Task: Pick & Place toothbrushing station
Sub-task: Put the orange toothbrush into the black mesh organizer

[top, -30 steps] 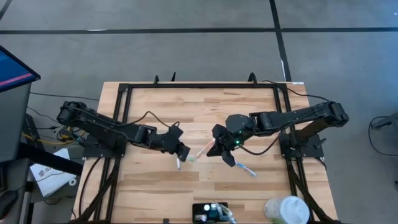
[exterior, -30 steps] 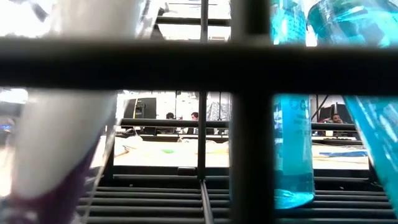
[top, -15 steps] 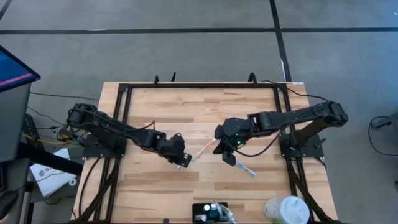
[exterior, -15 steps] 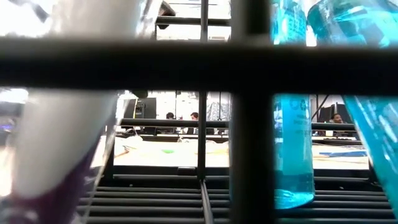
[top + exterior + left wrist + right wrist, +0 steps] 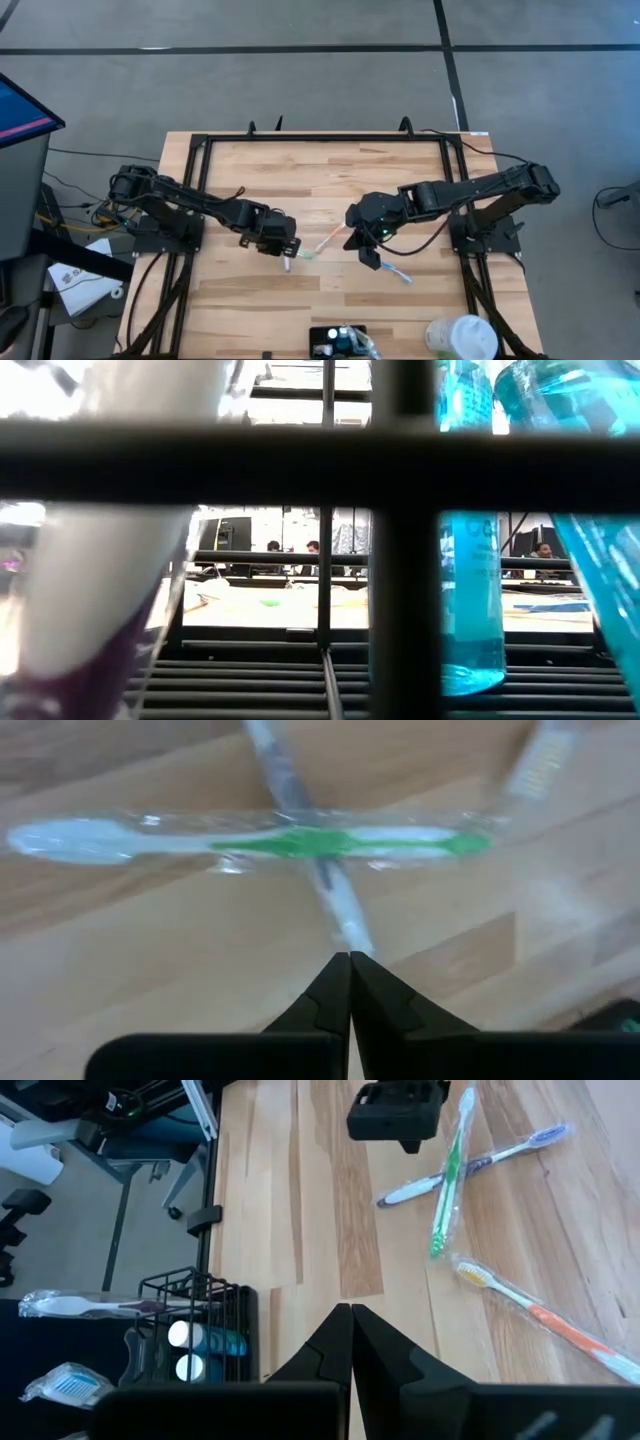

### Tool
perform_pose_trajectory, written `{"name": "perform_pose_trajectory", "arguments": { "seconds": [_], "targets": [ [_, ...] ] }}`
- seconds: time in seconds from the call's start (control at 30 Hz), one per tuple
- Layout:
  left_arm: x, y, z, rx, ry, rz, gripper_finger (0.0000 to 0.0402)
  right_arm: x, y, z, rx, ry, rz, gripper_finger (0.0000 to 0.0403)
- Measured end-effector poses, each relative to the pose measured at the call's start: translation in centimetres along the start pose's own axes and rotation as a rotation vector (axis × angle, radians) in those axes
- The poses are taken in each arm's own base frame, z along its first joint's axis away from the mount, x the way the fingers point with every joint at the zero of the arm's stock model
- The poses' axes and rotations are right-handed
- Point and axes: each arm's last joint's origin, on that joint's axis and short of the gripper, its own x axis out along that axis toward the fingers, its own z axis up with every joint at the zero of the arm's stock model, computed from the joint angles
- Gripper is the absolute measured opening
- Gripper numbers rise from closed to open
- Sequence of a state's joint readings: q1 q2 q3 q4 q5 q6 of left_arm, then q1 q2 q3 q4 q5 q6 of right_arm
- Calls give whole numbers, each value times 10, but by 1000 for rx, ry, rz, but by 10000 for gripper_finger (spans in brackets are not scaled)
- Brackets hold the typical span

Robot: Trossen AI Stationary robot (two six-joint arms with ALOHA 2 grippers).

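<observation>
Several wrapped toothbrushes lie flat on the wooden table's middle. A green one (image 5: 305, 253) lies crossed with a grey-white one (image 5: 470, 1165), and an orange one (image 5: 545, 1325) lies beside them. A blue one (image 5: 397, 271) is by my right gripper. My left gripper (image 5: 350, 958) is shut and points steeply down, right over the grey-white brush's white end (image 5: 345, 925). My right gripper (image 5: 350, 1312) is shut, holds nothing and hangs above the table. The toothbrushing station (image 5: 338, 343), a black wire holder, stands at the near edge. My left gripper's shut tips stand at the white end (image 5: 352, 942) of the grey-white toothbrush, coming from above. I cannot tell whether they touch it. The brush lies flat on the table, crossed with the green one.
A white round container (image 5: 462, 337) stands at the near right corner. The station (image 5: 190, 1330) holds blue bottles and a wrapped toothbrush; its black bars (image 5: 400, 560) fill the low view. A black frame (image 5: 325, 138) runs around the table's edges.
My left gripper has sunk toward the crossed toothbrushes, tipping from a slant to point steeply down and rolling at the wrist. It has stayed shut. The toothbrushes lie where they were.
</observation>
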State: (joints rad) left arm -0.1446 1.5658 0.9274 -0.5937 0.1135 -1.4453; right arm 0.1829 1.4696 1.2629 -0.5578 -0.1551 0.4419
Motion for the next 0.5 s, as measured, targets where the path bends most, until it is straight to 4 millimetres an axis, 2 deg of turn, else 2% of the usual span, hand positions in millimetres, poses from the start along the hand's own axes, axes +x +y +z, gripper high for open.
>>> {"name": "perform_pose_trajectory", "arguments": {
  "seconds": [0.2, 0.37, 0.5],
  "targets": [
    [11, 16, -2, -97, 117, 46, 1, 0, 0, -1, 4, 14, -6, 0],
    [16, 28, -2, -103, 99, 80, 1, 0, 1, -2, 9, 19, -4, 0],
    [19, 35, 6, -106, 53, 99, 1, 0, 1, -3, 8, 19, -4, 0]
  ]
}}
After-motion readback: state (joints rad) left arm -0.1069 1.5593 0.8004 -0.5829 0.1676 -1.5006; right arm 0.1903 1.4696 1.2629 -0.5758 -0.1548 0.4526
